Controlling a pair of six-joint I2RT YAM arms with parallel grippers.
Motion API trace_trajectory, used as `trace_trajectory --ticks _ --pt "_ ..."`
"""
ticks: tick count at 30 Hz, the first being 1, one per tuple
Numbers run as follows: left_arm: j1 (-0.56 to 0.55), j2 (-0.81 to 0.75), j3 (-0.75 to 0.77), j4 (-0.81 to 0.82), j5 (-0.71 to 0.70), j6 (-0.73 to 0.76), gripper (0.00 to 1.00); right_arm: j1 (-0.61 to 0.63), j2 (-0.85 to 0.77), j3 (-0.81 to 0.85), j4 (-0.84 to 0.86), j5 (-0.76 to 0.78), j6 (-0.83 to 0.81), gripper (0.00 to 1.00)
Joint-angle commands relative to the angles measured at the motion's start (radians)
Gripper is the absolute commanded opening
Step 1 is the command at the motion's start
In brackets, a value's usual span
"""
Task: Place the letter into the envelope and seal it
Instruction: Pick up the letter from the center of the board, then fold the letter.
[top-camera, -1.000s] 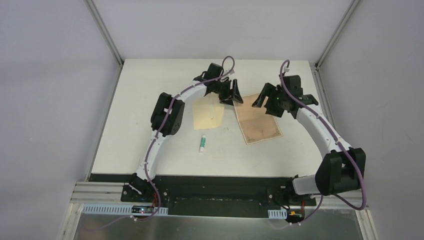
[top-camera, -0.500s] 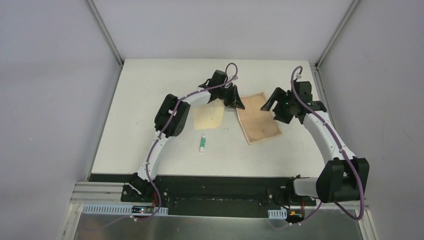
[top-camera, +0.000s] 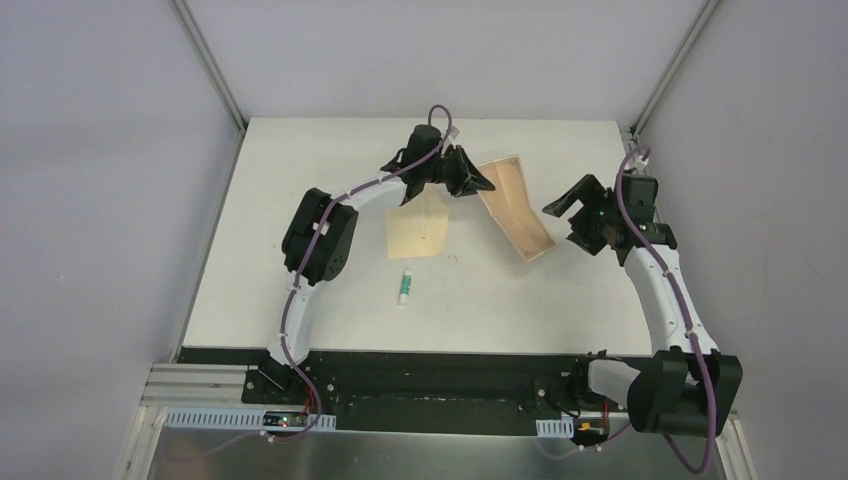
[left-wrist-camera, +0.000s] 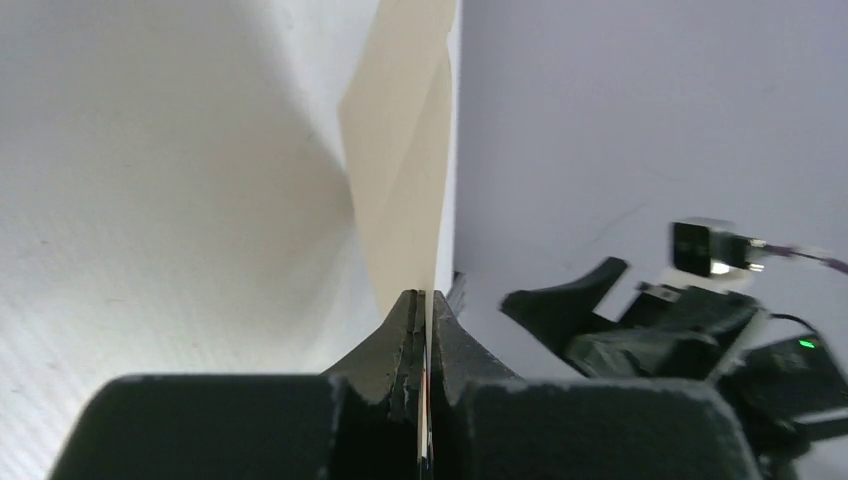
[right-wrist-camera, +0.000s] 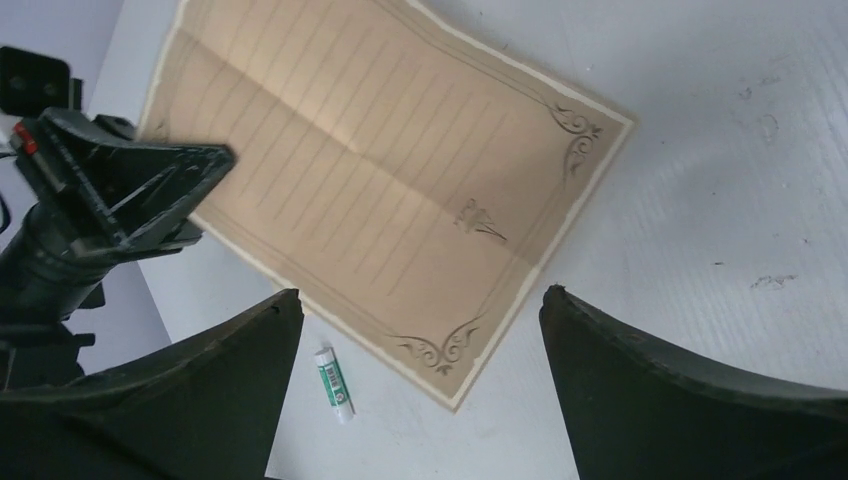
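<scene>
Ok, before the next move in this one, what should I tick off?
1. Left gripper hold on the letter: ok, jaws shut on its edge.
2. Right gripper free: ok, open, holding nothing, not touching the letter.
3. Letter folded to fit: not ok, spread open with creases showing, and it looks larger than the envelope.
4. Envelope mouth open: cannot tell. The pointed flap faces the table's far edge.
5. Glue stick out of the way: ok, lying apart from both papers.

Left claw (left-wrist-camera: 421, 298) pinched tight, right claw (right-wrist-camera: 420, 293) agape.
</scene>
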Motion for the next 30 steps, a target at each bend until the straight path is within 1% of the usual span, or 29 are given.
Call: trace_trajectory --ticks 1,4,9,11,13,16,24,28,30 --pt "0.015 -0.109 -0.045 0.138 -0.046 -0.156 0.00 -0.038 -0.052 -0.055 0.069 -0.022 0.064 0.93" --pt "0.019 -0.141 -0.068 0.173 -0.050 -0.222 0.00 -0.066 -0.070 -0.109 0.158 -0.082 0.124 0.95" --pt "0.021 -0.208 -0.114 0.204 -0.083 -0.248 0.00 -0.084 -0.061 -0.143 0.227 -0.134 0.212 0.96" --pt "0.020 -0.227 -0.127 0.220 -0.088 -0.260 0.00 -0.091 -0.065 -0.167 0.269 -0.144 0.261 0.97" --pt "0.021 -0.239 -0.134 0.232 -0.087 -0.270 0.00 -0.099 -0.077 -0.196 0.323 -0.139 0.305 1.00" --pt "0.021 -0.254 -0.150 0.252 -0.083 -0.290 0.00 -0.105 -0.079 -0.218 0.393 -0.145 0.369 1.00" --pt "0.023 -0.314 -0.198 0.280 -0.078 -0.296 0.00 -0.107 -0.033 -0.266 0.562 -0.183 0.531 0.95" --pt "0.022 -0.329 -0.204 0.288 -0.075 -0.295 0.00 -0.107 -0.049 -0.278 0.567 -0.160 0.549 0.94" --pt "0.023 -0.337 -0.211 0.294 -0.073 -0.297 0.00 -0.107 -0.047 -0.282 0.594 -0.160 0.560 0.91"
